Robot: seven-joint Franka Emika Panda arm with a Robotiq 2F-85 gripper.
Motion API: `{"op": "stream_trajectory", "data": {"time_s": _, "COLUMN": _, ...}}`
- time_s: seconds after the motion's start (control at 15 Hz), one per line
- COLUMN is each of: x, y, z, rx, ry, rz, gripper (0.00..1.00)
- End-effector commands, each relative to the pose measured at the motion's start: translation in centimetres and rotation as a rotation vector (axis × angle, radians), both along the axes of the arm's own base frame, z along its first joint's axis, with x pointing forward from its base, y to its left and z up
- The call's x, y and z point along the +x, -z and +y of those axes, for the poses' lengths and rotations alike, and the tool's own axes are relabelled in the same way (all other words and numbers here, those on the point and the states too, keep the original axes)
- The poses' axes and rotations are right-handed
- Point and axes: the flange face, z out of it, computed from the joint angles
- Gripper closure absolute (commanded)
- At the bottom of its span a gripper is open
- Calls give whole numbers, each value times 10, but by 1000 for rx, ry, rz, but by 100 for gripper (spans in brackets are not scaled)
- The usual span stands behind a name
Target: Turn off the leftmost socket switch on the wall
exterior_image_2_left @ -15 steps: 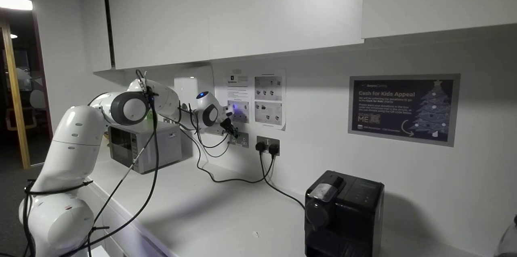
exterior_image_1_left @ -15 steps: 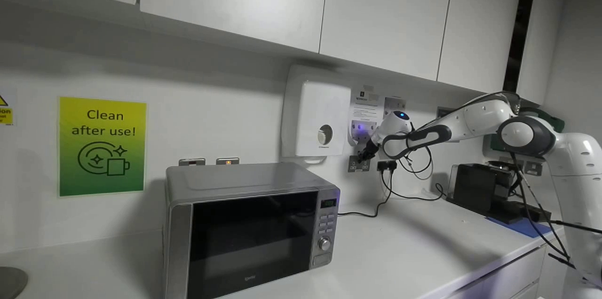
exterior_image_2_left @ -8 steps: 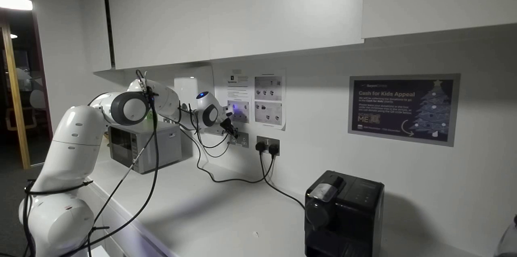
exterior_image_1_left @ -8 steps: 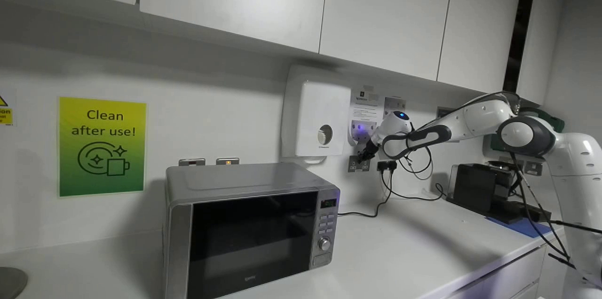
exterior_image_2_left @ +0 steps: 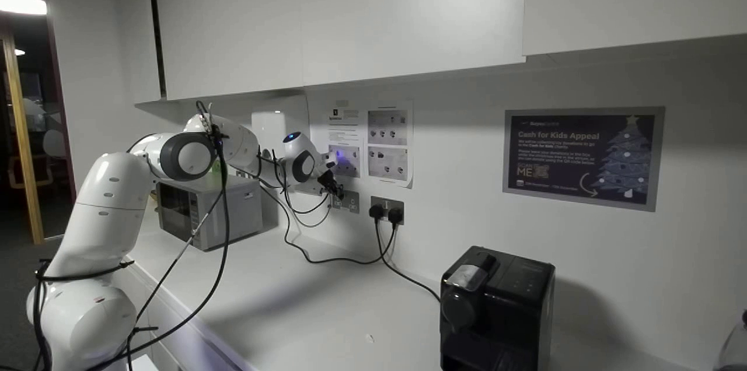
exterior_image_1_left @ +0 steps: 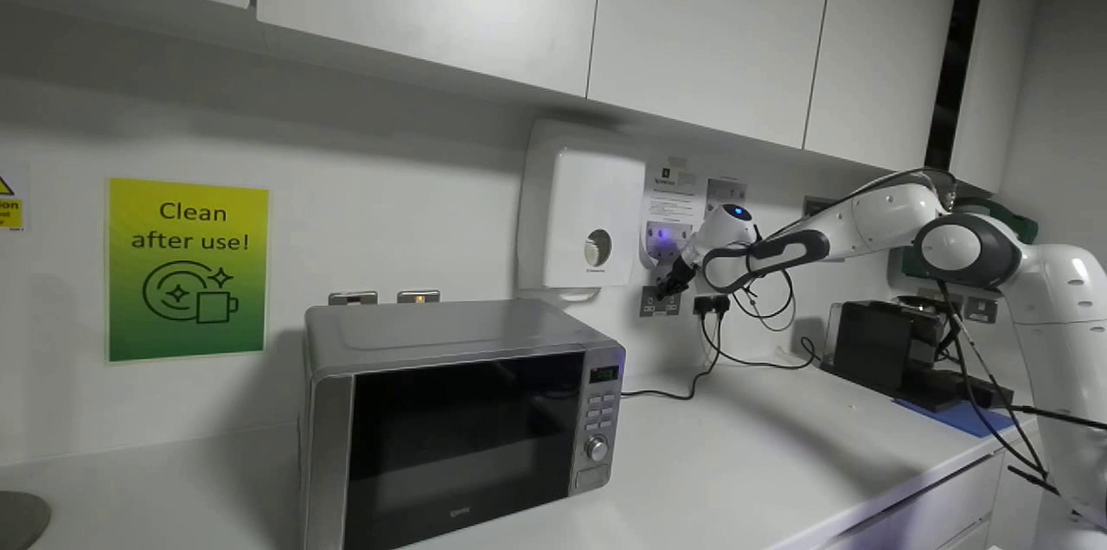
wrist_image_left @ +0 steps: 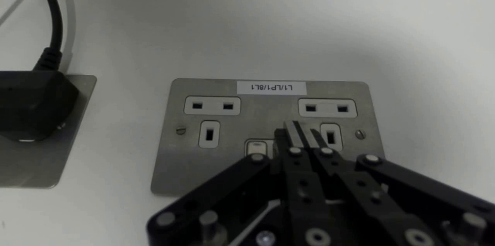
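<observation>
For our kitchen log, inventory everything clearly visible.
Smooth cupboards: several, white, overhead
Long counter: one, white, below cupboards
Rectangular metal socket plates: at least two, silver, wall
Square rocker switch: one visible, white, vacant plate
Blocky plugs: two, black, neighbouring plate
Boxy metal microwave: one, silver, counter
Boxy coffee machine: one, black, counter
Rounded dispenser: one, white, wall
Large posters: two, yellow-green and dark, wall
Paper notices: at least two, white, wall
Flat mat: one, blue, counter
Thin cables: several, black, counter
Jointed robot arm: one, white, over counter
Two-finger gripper: one, black, before vacant plate
</observation>
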Motion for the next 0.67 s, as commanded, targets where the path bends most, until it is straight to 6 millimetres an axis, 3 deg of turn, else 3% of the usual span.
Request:
{"op": "stream_trajectory", "data": {"time_s": 0.0, "x": 7, "y": -12, "z": 3, "rx": 15, "ry": 13, "rz": -56, "gripper": 100}}
{"op": "stream_trajectory", "data": {"time_s": 0.6, "x": 7, "y": -18, "z": 3, "rx": 34, "ry": 19, "rz": -65, "gripper": 100}}
